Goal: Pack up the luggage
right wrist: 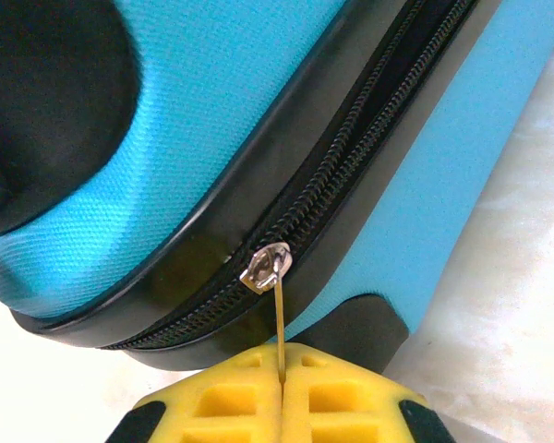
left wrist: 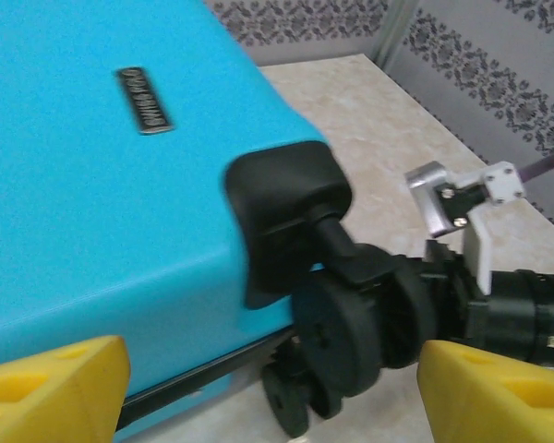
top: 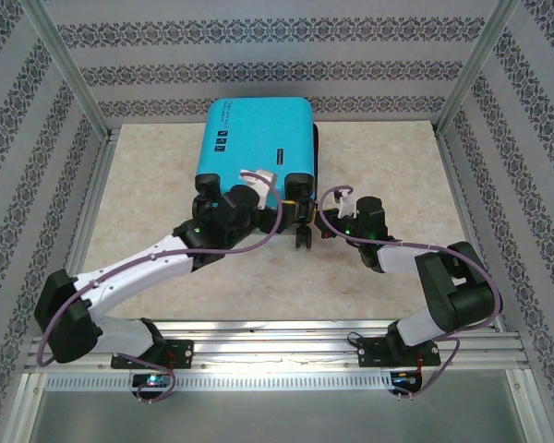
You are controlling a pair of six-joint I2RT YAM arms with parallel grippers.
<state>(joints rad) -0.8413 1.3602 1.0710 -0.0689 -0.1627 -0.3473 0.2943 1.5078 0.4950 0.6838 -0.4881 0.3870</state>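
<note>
Right jaws pinching zipper pull (right wrist: 278,314) | left jaws spread beside wheel (left wrist: 351,332), contact unclear | luggage (top: 254,134) at tabletop's (top: 148,249) 12 o'clock | I'd pull slowly along the track, left bracing shell.

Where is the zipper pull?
In the right wrist view, the zipper pull sits on the turquoise suitcase's seam at its near right corner, pinched in the right gripper.

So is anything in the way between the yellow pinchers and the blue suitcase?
Nothing visible. The right gripper is shut on the zipper pull of the luggage, and the left gripper hangs open right by its wheel, with nothing between.
</note>
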